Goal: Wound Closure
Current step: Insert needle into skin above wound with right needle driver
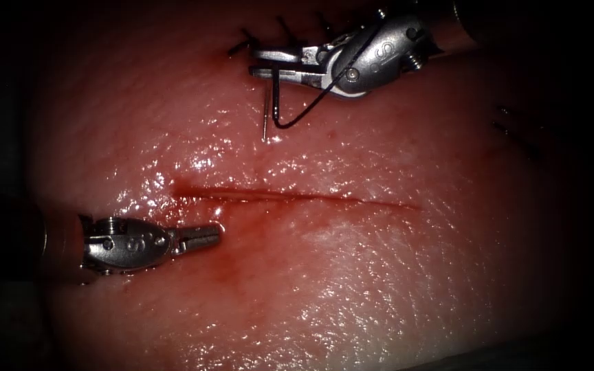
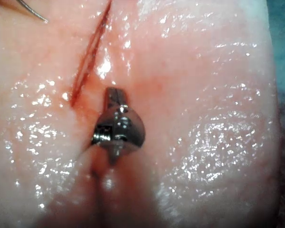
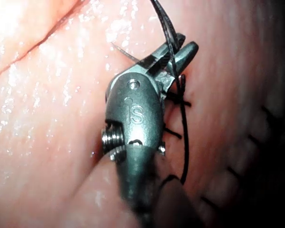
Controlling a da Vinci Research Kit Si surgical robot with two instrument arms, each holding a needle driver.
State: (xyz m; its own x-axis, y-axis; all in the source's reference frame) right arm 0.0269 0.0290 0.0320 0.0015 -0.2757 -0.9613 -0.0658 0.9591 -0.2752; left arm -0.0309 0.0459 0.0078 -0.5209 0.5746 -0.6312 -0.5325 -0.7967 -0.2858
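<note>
The cut (image 1: 290,196) runs across the tissue (image 1: 379,275), red and unstitched. My right tool (image 1: 256,62) hovers beyond the cut, above its left part, jaws pointing left and shut on the needle (image 1: 265,124) near its rear end. The needle hangs down with its tip at the tissue surface, short of the cut; I cannot tell whether it has entered. Black thread (image 1: 304,117) loops below the jaws and runs back over the tool (image 3: 185,43). My left tool (image 1: 204,237) rests just in front of the cut's left end, shut and holding nothing; it lies close to the tissue (image 2: 116,92).
Dark stitches (image 1: 242,42) of an older closed line sit right behind the right tool, and more stitch ends (image 1: 510,130) lie at the far right. Red fluid (image 1: 235,261) stains the tissue in front of the cut's left end.
</note>
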